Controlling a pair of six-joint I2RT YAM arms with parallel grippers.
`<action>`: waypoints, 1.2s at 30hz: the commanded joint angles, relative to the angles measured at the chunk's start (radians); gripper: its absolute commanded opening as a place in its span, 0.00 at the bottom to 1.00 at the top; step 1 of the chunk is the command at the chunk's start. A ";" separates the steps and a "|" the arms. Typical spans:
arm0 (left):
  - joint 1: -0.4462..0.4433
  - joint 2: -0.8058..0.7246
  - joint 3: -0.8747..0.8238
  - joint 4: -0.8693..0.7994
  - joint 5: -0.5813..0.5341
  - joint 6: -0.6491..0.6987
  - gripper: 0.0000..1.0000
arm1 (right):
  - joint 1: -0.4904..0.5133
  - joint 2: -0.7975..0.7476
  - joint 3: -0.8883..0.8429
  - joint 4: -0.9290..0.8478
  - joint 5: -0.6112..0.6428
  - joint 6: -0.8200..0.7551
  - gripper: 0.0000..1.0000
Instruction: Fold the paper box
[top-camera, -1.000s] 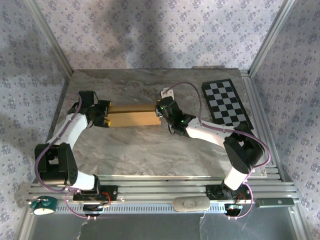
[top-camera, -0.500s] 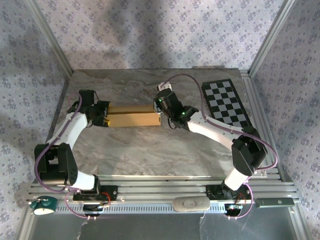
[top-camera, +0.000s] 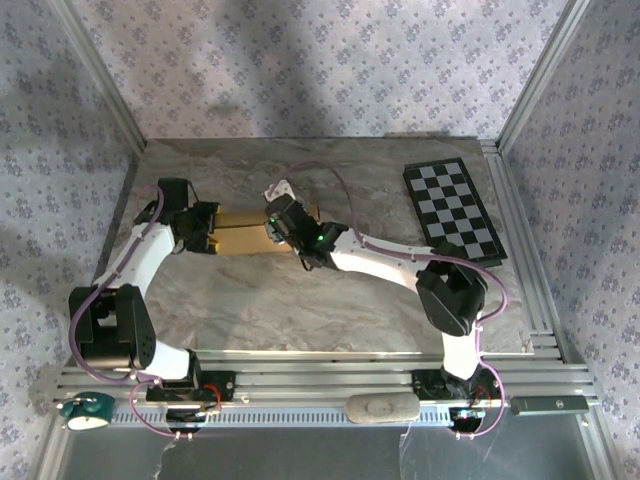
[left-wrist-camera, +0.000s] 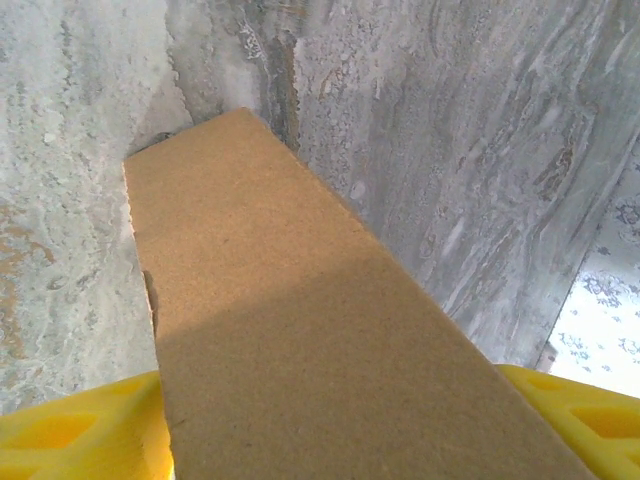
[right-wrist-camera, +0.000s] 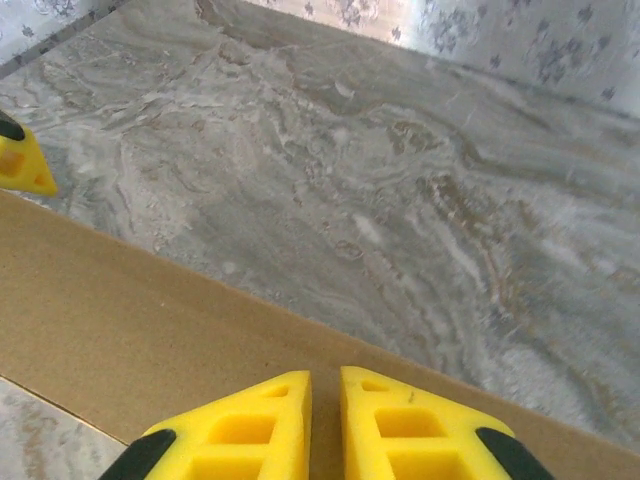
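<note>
The paper box (top-camera: 240, 233) is a long tan cardboard shape lying flat at the middle left of the marble table. My left gripper (top-camera: 207, 234) is at its left end. In the left wrist view the cardboard (left-wrist-camera: 300, 330) fills the whole gap between the two yellow fingers (left-wrist-camera: 70, 435), so the gripper is shut on the box across its width. My right gripper (top-camera: 273, 228) reaches over the middle of the box. Its fingertips (right-wrist-camera: 270, 400) stand almost together above the tan surface (right-wrist-camera: 120, 330), shut with nothing between them.
A black-and-white checkerboard (top-camera: 452, 210) lies at the back right of the table (top-camera: 300, 300). A yellow finger of the left gripper (right-wrist-camera: 20, 160) shows at the left edge of the right wrist view. Patterned walls close in the back and both sides.
My right gripper has swept left along the box, from its right end to its middle. The left gripper has stayed at the left end.
</note>
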 joint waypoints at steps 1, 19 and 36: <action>0.000 0.048 0.004 -0.143 -0.027 0.025 0.79 | 0.015 0.057 -0.001 -0.027 0.098 -0.121 0.13; 0.122 -0.224 0.124 -0.322 -0.129 0.290 0.60 | -0.027 0.075 -0.030 -0.045 0.047 -0.109 0.11; 0.073 -0.291 -0.004 -0.106 0.069 0.443 0.51 | -0.051 0.080 -0.024 -0.064 0.018 -0.072 0.11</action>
